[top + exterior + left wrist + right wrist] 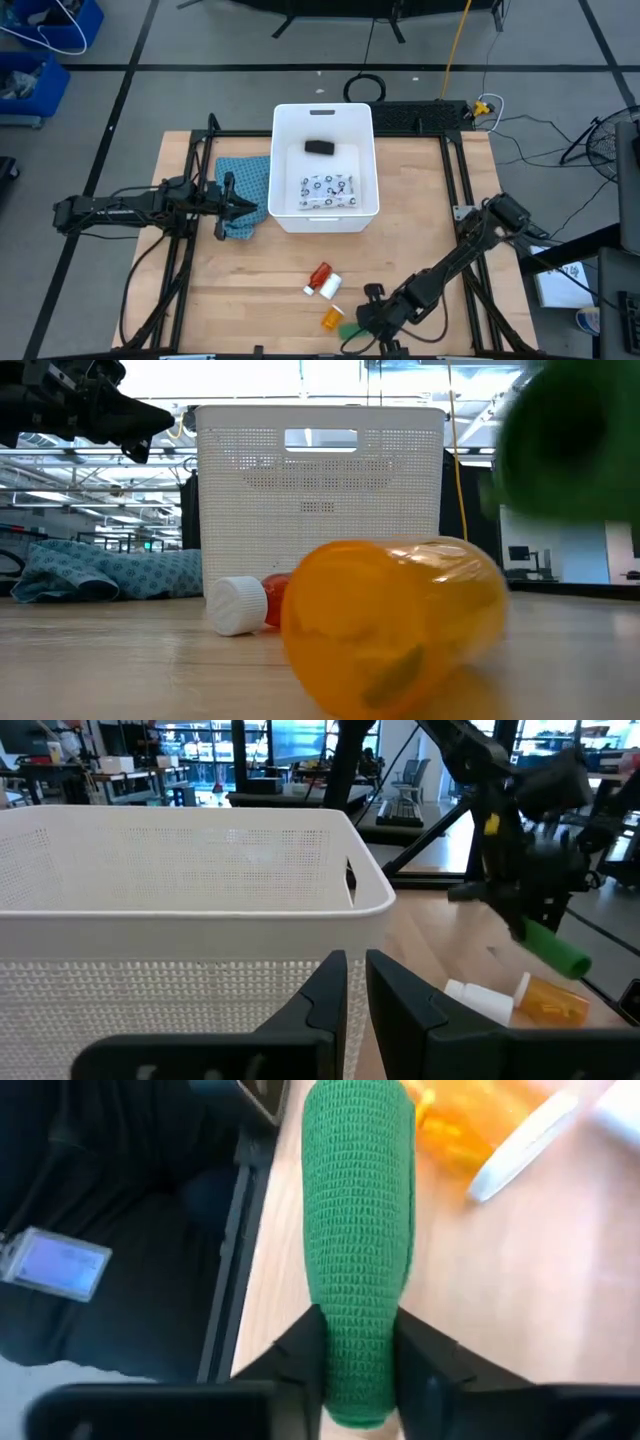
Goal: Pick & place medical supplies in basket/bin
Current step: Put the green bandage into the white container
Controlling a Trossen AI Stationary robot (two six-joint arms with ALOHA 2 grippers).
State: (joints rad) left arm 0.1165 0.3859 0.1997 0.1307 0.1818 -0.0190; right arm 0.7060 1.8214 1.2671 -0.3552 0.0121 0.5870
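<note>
The white bin (277,160) stands at the table's far middle. It holds a black oblong (320,147) and a white dotted packet (328,190). My right gripper (354,326) is near the table's front edge, shut on the green oblong (360,1230). The orange vial (332,319) lies on its side beside it. The white bottle (329,287) and the red tube (319,274) lie a little farther in. My left gripper (255,208) is shut and empty. It hovers by the bin's left wall, over the teal cloth (245,190). My right gripper pinches the green oblong by one end (345,1370) between its two fingers. The fingers lie along it, slanting down from above. The rest of the oblong (555,948) sticks out past the fingertips, tilted, clear of the table.
The bin's perforated walls (320,500) rise well above the loose items. Black frame rails (200,240) run along the table's left and right sides. Bare wood lies between the bin and the items at the front.
</note>
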